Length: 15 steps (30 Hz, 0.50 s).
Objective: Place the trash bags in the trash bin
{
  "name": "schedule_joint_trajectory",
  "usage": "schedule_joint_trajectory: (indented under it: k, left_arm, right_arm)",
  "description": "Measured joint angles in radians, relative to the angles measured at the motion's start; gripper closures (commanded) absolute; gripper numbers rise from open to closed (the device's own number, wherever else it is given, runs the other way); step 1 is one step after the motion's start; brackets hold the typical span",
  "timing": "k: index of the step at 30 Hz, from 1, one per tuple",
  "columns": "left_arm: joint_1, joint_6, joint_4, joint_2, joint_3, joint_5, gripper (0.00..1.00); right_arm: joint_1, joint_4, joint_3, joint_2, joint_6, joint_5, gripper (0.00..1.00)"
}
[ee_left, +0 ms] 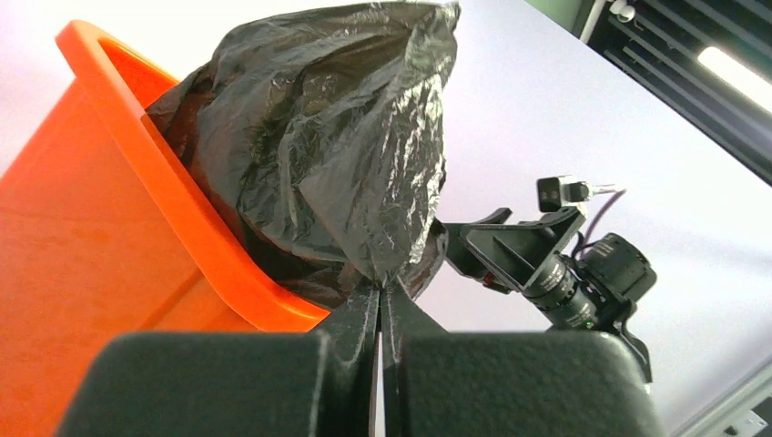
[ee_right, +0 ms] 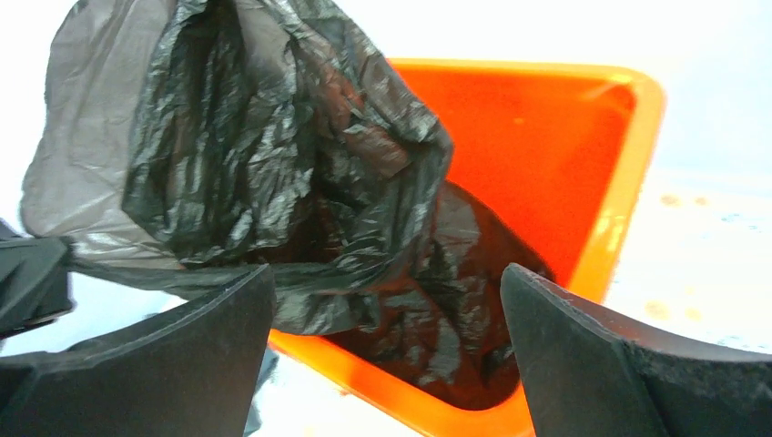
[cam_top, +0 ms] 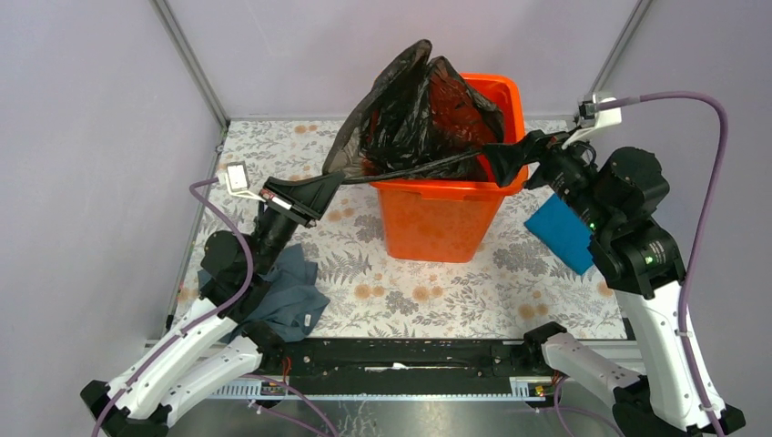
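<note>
Here, my left end effector [ee_left: 380, 293] pinches a twisted tail of the trash bags [cam_top: 414, 105], thin, crinkly, glossy black film. It sits partly inside the trash bin [cam_top: 437, 218] and billows above the thick rolled rim. The tapering orange plastic bin stands on the floral counter [cam_top: 428, 291]. My right end effector [ee_right: 387, 278] gapes wide, gripping nothing.
</note>
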Motion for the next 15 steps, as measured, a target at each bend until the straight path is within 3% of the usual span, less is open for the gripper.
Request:
schedule_joint_trajectory:
  k: [5,9,15]
  left_arm:
    - [0.000,-0.046,0.050,0.018,-0.030,0.027,1.00]
    - [0.000,-0.069,0.058,0.034,-0.056,0.048,1.00]
    - [0.000,-0.107,0.082,0.003,-0.145,0.060,1.00]
  right_arm:
    - [0.000,0.000,0.003,0.041,0.106,-0.100,0.05]
    - [0.000,-0.001,0.003,0.087,0.170,-0.083,0.12]
    - [0.000,0.002,0.003,0.096,0.206,0.036,0.59]
